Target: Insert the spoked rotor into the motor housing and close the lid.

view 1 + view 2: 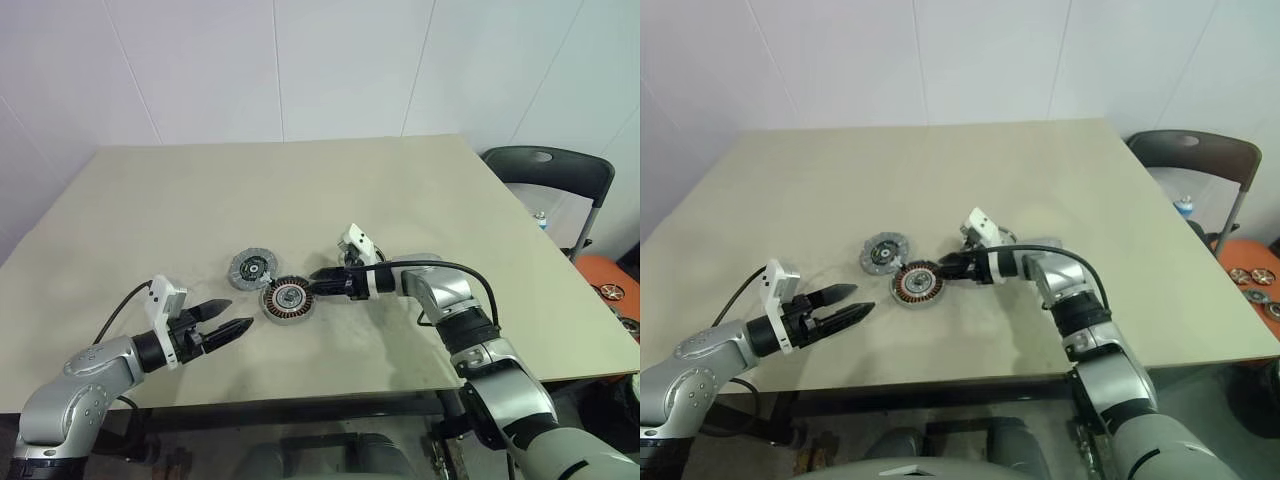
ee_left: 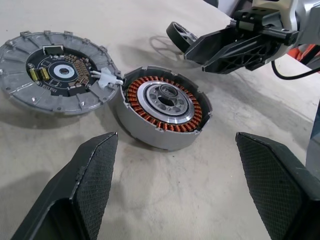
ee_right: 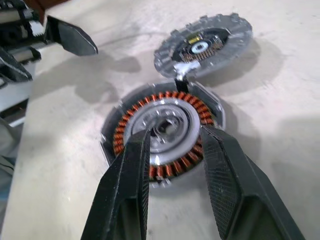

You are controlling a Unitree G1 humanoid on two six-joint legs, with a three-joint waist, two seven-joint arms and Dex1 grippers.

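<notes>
The round motor housing (image 1: pixel 288 299) with copper windings is sitting open mid-table, seemingly awaiting the black-rimmed spoked rotor (image 2: pixel 181 35) lying at its 2 o'clock, the ribbed grey lid (image 1: pixel 251 267) at 10 o'clock, both grippers, right (image 3: pixel 172 150) and left (image 2: pixel 172 170), hovering empty, fingers apart; no legible markings.

Lid (image 1: pixel 251 267) just left of motor housing (image 1: pixel 288 299)

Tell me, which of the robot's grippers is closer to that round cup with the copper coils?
The right gripper: its fingertips sit right at the motor housing. The left gripper waits, open, a short way off on the housing's other side.
</notes>
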